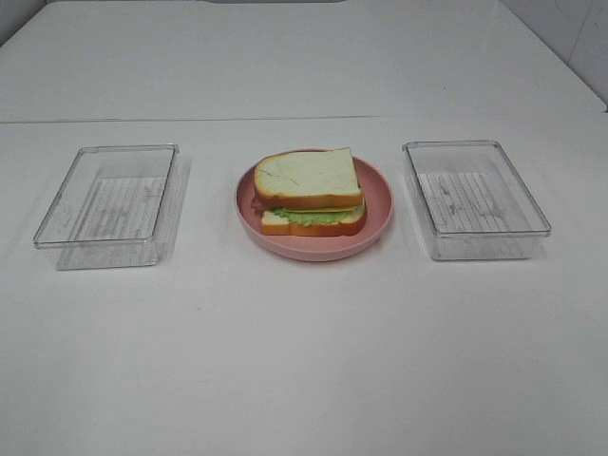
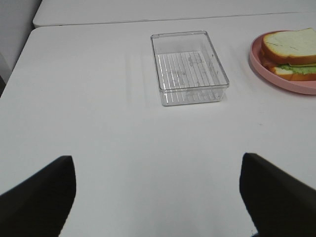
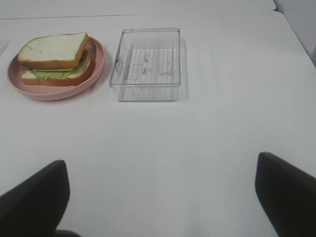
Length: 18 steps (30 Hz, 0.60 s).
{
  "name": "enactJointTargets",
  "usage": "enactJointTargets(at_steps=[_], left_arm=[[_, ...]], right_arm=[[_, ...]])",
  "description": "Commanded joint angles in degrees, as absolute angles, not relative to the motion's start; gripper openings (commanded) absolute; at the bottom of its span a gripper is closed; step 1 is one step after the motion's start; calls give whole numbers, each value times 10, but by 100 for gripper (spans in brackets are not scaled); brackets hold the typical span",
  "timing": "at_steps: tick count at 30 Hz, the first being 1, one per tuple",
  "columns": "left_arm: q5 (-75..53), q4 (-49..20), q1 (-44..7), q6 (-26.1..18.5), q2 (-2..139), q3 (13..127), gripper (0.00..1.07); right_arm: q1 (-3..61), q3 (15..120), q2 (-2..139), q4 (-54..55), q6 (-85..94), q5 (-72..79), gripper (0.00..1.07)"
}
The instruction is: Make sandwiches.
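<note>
The sandwich [image 1: 309, 190] lies on a pink round plate [image 1: 380, 211] at the table's middle. It has two white bread slices with orange-brown crust, with green lettuce, yellow cheese and a bit of brown-red bacon between them. The top slice sits slightly askew. It also shows in the left wrist view [image 2: 291, 52] and the right wrist view [image 3: 54, 57]. My left gripper [image 2: 158, 197] is open and empty, well short of the left tray. My right gripper [image 3: 160, 197] is open and empty, well short of the right tray. Neither gripper shows in the exterior high view.
An empty clear plastic tray [image 1: 104, 252] stands left of the plate and shows in the left wrist view [image 2: 190, 66]. A second empty clear tray [image 1: 480, 249] stands right of the plate and shows in the right wrist view [image 3: 145, 66]. The white table has a seam behind them.
</note>
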<state>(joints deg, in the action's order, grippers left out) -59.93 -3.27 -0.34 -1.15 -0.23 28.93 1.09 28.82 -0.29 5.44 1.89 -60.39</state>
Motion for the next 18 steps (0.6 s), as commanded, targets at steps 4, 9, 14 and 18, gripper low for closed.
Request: enactJointTargets(at_steps=[4,9,14,18], left_arm=[[-592,-34,-5,-7,-13,286,82],[-592,-38,-5,-7,-15,286,82],[-592,-39,-3,-7,-15,286,82],[-592,-40,7,-7,-15,286,82]], right_arm=[[9,287,-12,55,23,-602,98],[9,287,-12,54,23,-602,98],[9,287,-12,54,23,-602,98],[9,287,-12,54,23,-602,98]])
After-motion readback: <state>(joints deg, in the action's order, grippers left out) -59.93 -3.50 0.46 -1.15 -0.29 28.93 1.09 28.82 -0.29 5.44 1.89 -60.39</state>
